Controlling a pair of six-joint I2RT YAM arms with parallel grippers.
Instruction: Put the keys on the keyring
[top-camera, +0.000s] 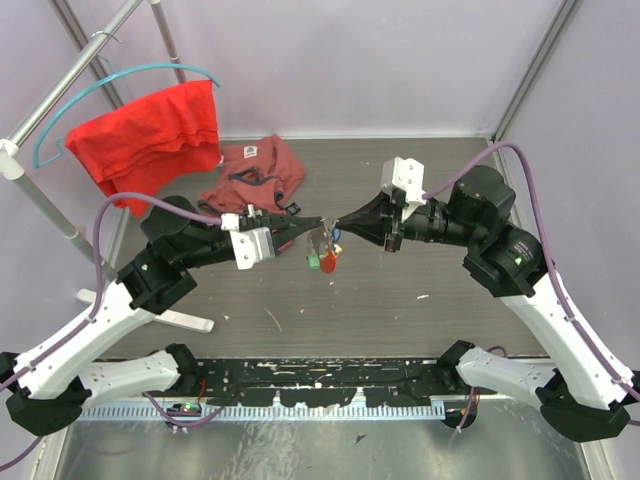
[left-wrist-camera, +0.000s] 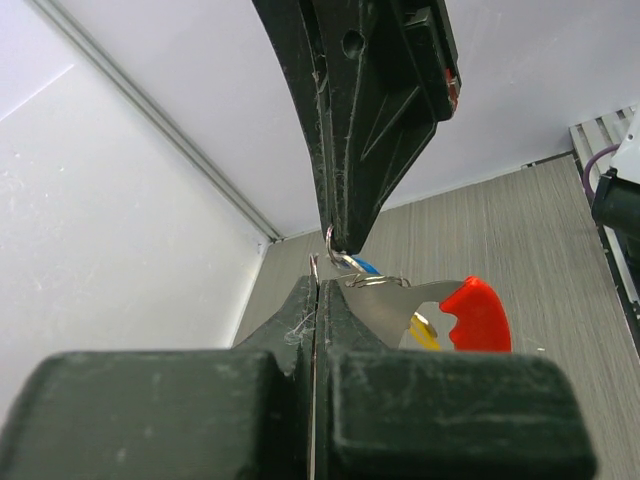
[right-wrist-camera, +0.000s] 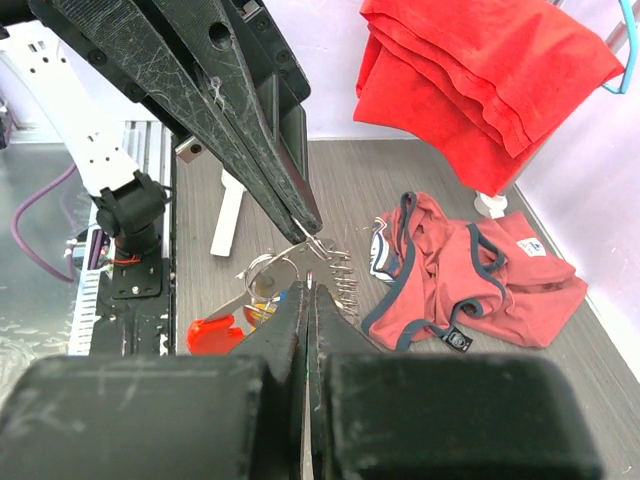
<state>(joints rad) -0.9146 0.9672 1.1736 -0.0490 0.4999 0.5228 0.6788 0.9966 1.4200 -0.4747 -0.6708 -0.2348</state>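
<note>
Top external view: the left pincer (top-camera: 316, 223) and the right pincer (top-camera: 343, 222) meet tip to tip above the middle of the worktop (top-camera: 430, 320), clear of its surface. Both are closed tight, each nipping the thin wire of the keyring (top-camera: 328, 266). The keyring's red tag hangs just below the tips at 6 o'clock. A green key (top-camera: 313, 262) hangs touching the tag on its 9 o'clock side.

Left wrist view: the ring wire (left-wrist-camera: 330, 238) is pinched at the right pincer's tip. A blue key (left-wrist-camera: 365, 266) sits just beside it at 4 o'clock. A yellow key (left-wrist-camera: 424, 330) lies lower, beside the red tag (left-wrist-camera: 478, 315). It cannot be told whether these keys are fully threaded or only caught on the coil.

Assessment: the step in hand appears to be working a key round the split ring.

- Use one pincer as a fixed anchor and move the other in small arcs along the curve of the wire.
- A straight pull apart would likely twist the wire or spring it out of a grip.
- Let the bunch hang free so its weight holds the threaded keys low, away from the tips.
- The main risk is the thin wire slipping from a closed tip and dropping to the worktop.

The crumpled shirt (top-camera: 255, 172) at 11 o'clock lies well apart and should not interfere.
</note>
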